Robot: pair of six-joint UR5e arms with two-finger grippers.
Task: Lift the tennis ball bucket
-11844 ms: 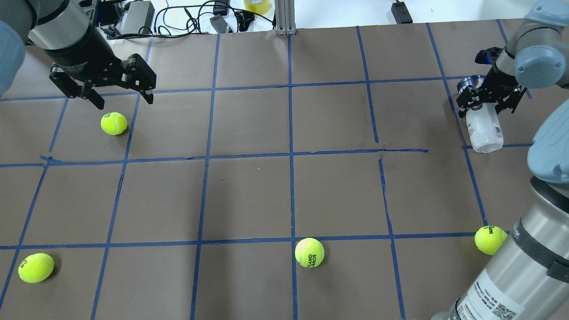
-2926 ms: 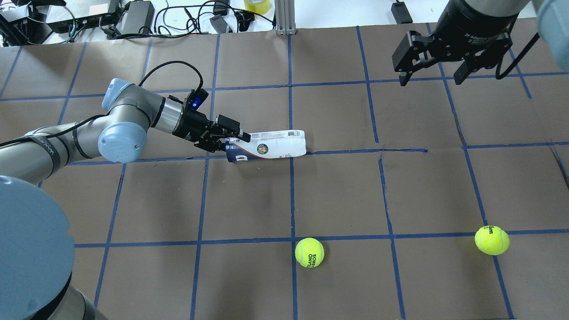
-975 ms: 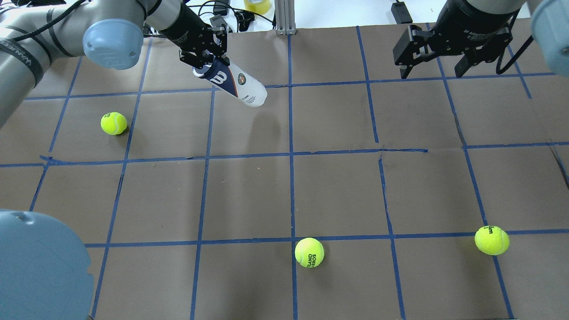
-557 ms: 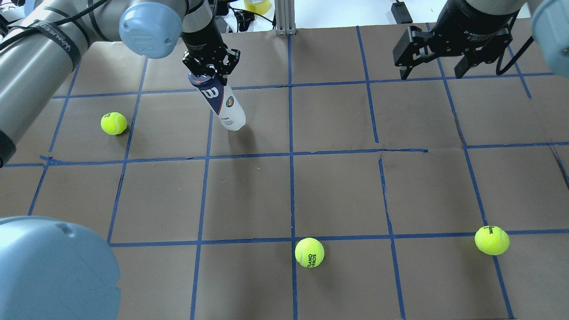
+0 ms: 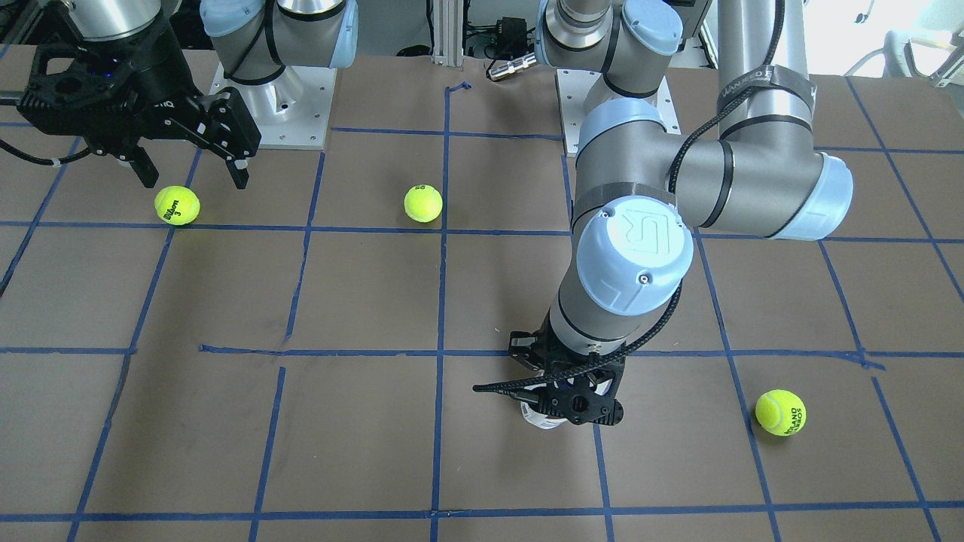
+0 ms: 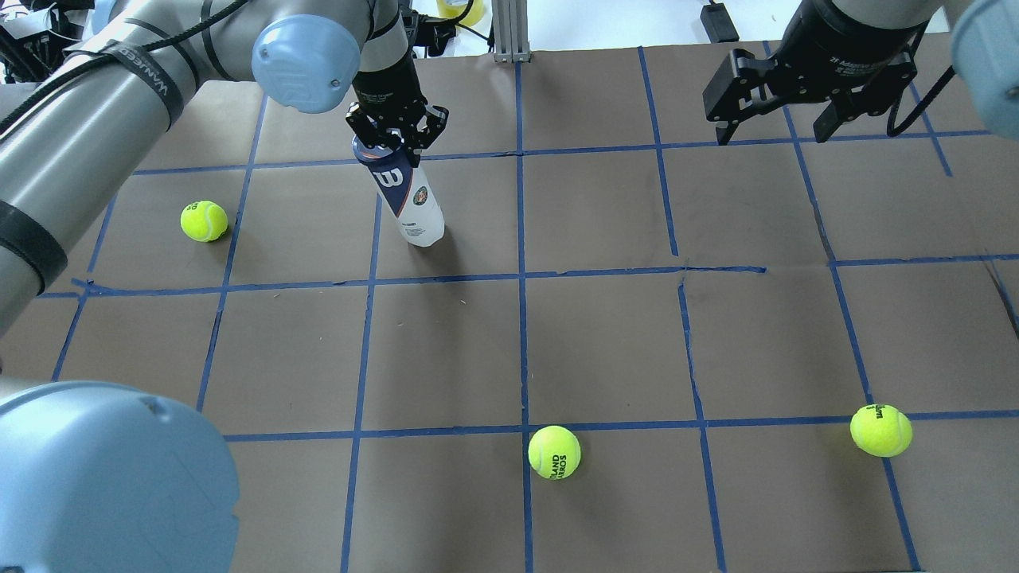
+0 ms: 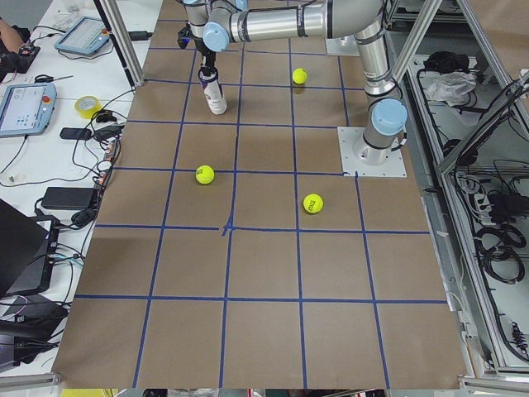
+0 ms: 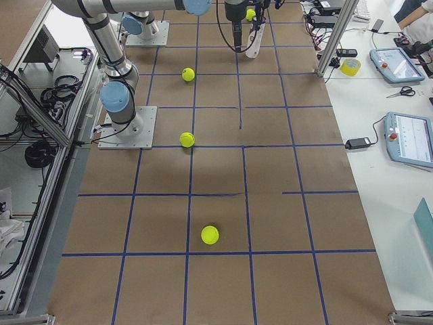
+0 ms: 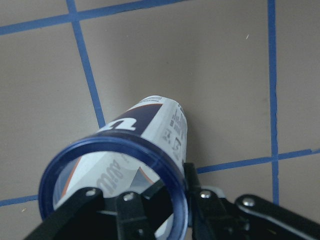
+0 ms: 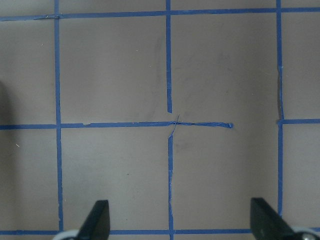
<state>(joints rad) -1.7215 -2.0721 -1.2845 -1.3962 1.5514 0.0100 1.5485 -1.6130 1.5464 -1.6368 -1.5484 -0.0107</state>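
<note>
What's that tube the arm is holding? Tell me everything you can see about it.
The tennis ball bucket is a slim clear-plastic cylinder with a white and navy label, a round logo and a navy rim around its open top; no balls show inside. The left gripper clamps that rim from above, so the can hangs roughly upright over the brown paper table. Whether its base touches the paper, I cannot tell. Nothing else touches it.

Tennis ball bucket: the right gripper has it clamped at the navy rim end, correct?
No: the left gripper has the tennis ball bucket clamped at the navy rim end. The overhead exterior view shows it; the right gripper hangs open.
</note>
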